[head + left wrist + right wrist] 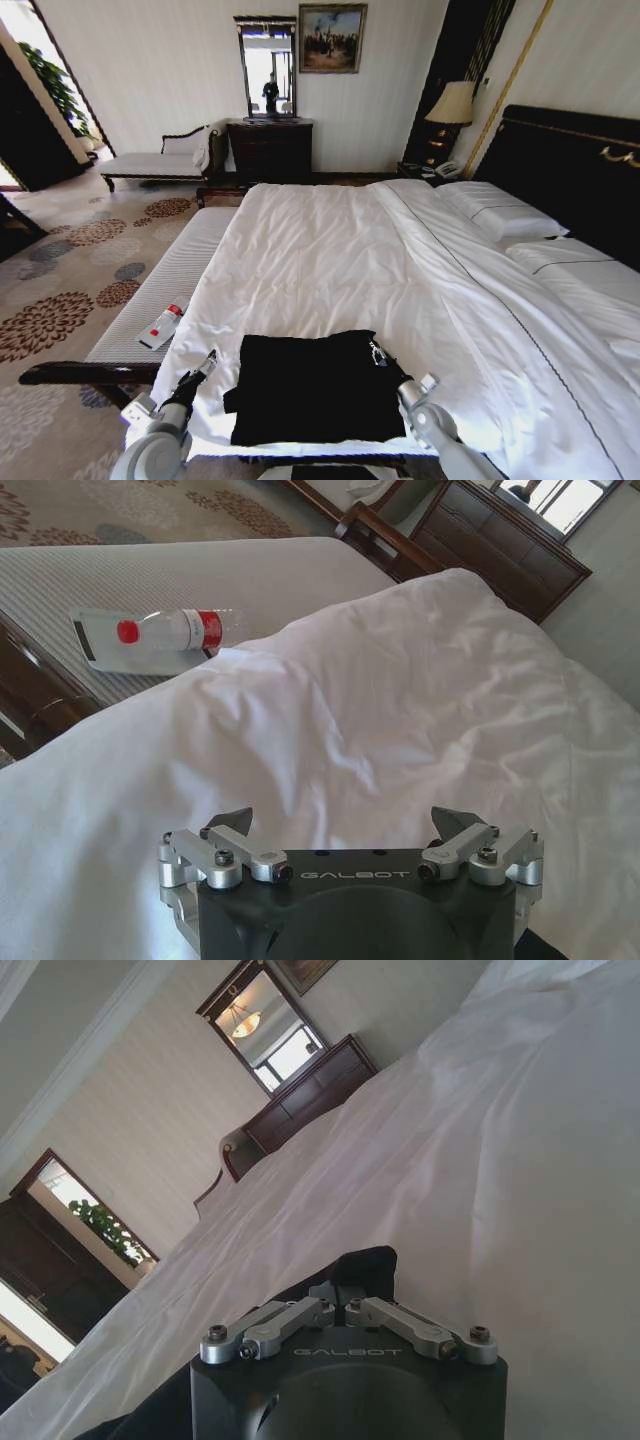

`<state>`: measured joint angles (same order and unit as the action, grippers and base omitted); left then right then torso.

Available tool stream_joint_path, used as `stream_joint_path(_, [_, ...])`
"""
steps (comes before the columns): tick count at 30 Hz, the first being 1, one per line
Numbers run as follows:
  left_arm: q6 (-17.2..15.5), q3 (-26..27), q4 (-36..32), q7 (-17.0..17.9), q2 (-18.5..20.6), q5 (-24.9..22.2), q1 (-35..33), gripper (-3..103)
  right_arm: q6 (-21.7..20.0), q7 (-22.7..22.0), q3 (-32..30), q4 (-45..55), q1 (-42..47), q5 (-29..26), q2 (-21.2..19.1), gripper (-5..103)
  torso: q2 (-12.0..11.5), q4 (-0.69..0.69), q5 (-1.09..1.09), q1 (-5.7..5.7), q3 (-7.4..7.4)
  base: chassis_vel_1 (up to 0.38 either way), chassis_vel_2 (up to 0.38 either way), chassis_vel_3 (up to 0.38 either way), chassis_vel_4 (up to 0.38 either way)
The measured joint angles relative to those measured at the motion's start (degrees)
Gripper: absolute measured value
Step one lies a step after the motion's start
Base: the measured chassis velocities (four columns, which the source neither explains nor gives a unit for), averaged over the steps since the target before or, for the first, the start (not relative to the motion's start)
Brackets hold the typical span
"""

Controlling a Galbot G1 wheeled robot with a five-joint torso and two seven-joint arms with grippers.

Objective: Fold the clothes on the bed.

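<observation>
A: Shirt [315, 388] lies where?
B: On the bed [330, 255], at the near foot edge of the white duvet, black and already doubled into a rough rectangle, with the right gripper's metal fingers at its far right corner.
A: And the left gripper [345, 825]?
B: It is above bare duvet just left of the shirt, jaws spread wide and holding nothing.
A: The right gripper [335, 1295]?
B: At the shirt's right edge, near that far corner. Its jaws are drawn together on a fold of the black cloth.
A: Anything else nearby?
B: A clear bottle [162, 325] with a red cap lies on the striped bench [165, 290] along the bed's left side.
</observation>
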<state>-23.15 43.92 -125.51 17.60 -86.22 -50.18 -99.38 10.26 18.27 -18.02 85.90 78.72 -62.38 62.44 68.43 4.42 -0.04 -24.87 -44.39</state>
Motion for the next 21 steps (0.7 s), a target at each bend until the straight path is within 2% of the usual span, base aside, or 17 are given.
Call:
stream_joint_path(9, [0.6,-0.3,0.1,-0.2,-0.3,0.7,-0.7,100,1.7,-5.5,-1.8,4.9,2.7,-1.3,-0.1,0,0.0,-0.01,0.0,0.0,0.0,0.0,0.0,0.0,0.0])
stream_joint_path(12, [0.7,-0.4,0.1,-0.2,-0.3,0.8,-0.8,100,1.7,-5.9,-2.0,5.8,3.2,-1.3,-0.1,0,0.0,0.0,0.0,0.0,0.0,0.0,0.0,0.0,0.0])
stream_joint_path(21, [1.0,-0.4,0.1,-0.2,-0.4,0.9,-1.3,100,0.1,-9.4,-2.0,6.7,4.8,1.8,0.3,0,0.0,0.0,0.0,0.0,0.0,0.0,0.0,0.0,0.0])
